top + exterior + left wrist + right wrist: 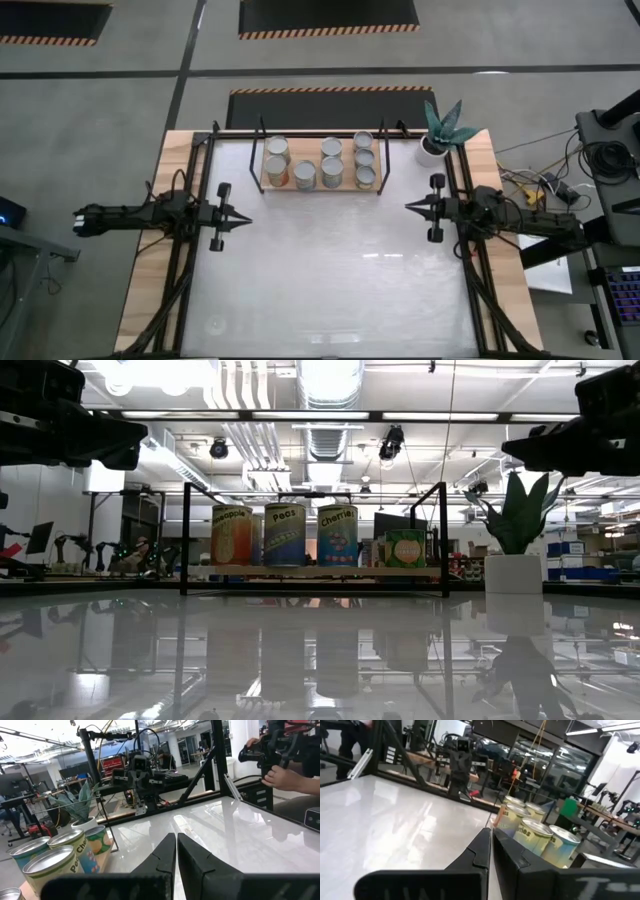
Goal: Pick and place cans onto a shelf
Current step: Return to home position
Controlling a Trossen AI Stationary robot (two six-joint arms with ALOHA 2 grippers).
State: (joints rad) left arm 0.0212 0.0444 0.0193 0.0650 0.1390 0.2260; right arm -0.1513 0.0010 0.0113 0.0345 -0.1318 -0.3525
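on the wooden shelf [304, 150], eight silver-lidded cans [331, 148] upright, left gripper [247, 222] and right gripper [409, 206] both pinched together

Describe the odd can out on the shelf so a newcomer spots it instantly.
On the white table, find the wooden shelf along the far edge. Its cans stand in columns of two, two and three; the lone can sits between the two pairs, at the shelf's front edge. It is the only one with no partner in its column.

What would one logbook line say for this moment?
eight cans on shelf | left gripper shut, empty, over table left side | right gripper shut, empty, over table right side | both clear of shelf
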